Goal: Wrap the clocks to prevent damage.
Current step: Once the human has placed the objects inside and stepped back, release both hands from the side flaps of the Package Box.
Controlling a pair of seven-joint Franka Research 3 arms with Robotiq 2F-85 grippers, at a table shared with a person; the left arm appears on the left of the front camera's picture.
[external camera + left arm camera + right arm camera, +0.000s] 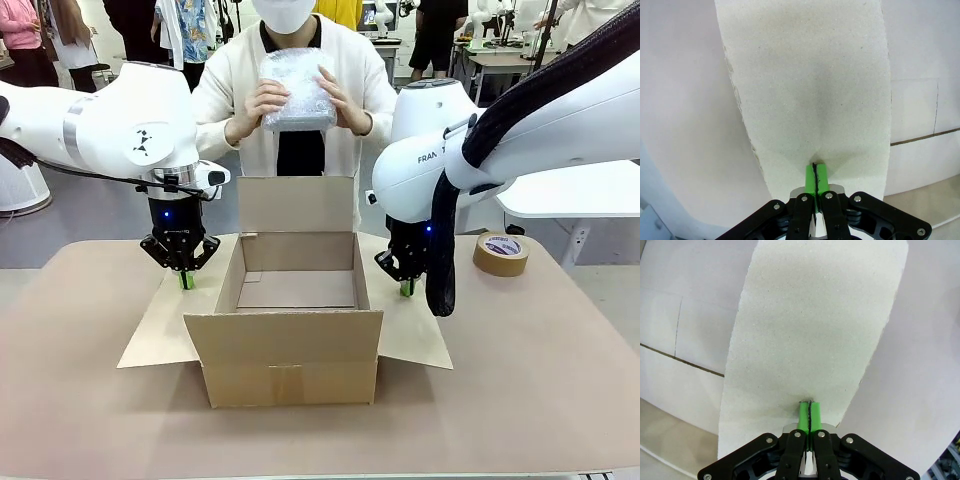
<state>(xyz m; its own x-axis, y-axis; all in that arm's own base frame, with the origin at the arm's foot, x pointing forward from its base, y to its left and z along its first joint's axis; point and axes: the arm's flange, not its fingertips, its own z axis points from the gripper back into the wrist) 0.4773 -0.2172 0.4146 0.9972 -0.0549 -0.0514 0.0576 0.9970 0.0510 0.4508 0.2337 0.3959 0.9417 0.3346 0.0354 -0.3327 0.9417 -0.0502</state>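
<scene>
Judging from the bubble-wrapped bundle (296,90), I am taking the wrapping of this piece to be nearly or wholly done. Clear bubble film is covering it on every side I can see, so I cannot make out what is inside, though the task suggests a clock. I also cannot tell whether the film is taped shut. The person across the table is holding it upright at chest height, one hand (262,103) on one side and the other hand (337,100) on the opposite side. What is left, as I am reading it, is setting it down into the open cardboard box (290,355), whose floor is showing bare cardboard where I can see it. The bundle is hanging above and beyond the box's far wall, roughly midway between my two grippers, well above both and touching neither. My left gripper (185,280) (815,172) is pointing straight down with its green pads pressed together, gripping nothing, its tip resting on the left flap (165,325) (810,90). My right gripper (407,288) (809,412) is doing the same on the right flap (415,335) (815,325), jaws likewise closed on nothing. I am judging that both are pinning the flaps outward so the mouth is staying clear. A roll of brown tape (500,254) is lying on the table (90,420) beyond my right arm.
</scene>
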